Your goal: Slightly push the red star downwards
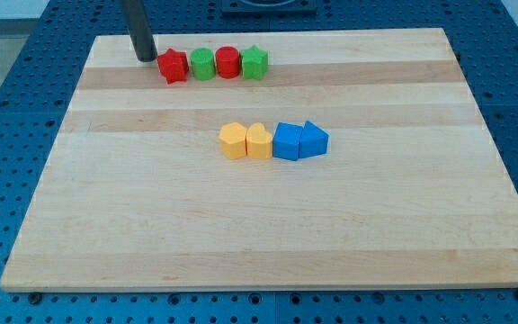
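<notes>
The red star (pixel 174 66) lies near the view's top left of the wooden board (pixel 268 225), at the left end of a row. To its right, touching in line, are a green cylinder (pixel 203 64), a red cylinder (pixel 228 63) and a green star (pixel 255 62). My tip (pixel 145 58) stands on the board just to the left of the red star and slightly above it, close to it but with a small gap.
Near the board's middle lies a second row: a yellow hexagon-like block (pixel 232 141), a yellow heart (pixel 258 141), a blue block (pixel 288 141) and a blue wedge-like block (pixel 313 139). A blue pegboard table (pixel 7 135) surrounds the board.
</notes>
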Robot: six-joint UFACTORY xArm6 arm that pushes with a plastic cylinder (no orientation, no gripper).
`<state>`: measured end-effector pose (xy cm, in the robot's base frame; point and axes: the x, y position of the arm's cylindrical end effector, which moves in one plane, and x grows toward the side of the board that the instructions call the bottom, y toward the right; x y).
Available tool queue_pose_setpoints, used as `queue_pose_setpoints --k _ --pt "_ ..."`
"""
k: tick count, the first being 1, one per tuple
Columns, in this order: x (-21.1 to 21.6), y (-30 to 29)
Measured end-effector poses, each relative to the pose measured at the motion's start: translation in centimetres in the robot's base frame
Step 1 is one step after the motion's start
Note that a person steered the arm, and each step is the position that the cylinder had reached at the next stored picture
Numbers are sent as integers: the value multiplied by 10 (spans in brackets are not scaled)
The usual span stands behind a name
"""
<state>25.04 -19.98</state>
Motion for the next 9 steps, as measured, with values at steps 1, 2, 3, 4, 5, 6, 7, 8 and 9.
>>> queue_pose_setpoints --k 1,2,3,4,5,6,7,8,9 --pt "17 0" --pt "35 1" --pt "23 1" --pt "-13 4" --pt "-26 32" --pt "-18 56" --pt "-17 57" --pt "-16 56" --pt "-14 51"
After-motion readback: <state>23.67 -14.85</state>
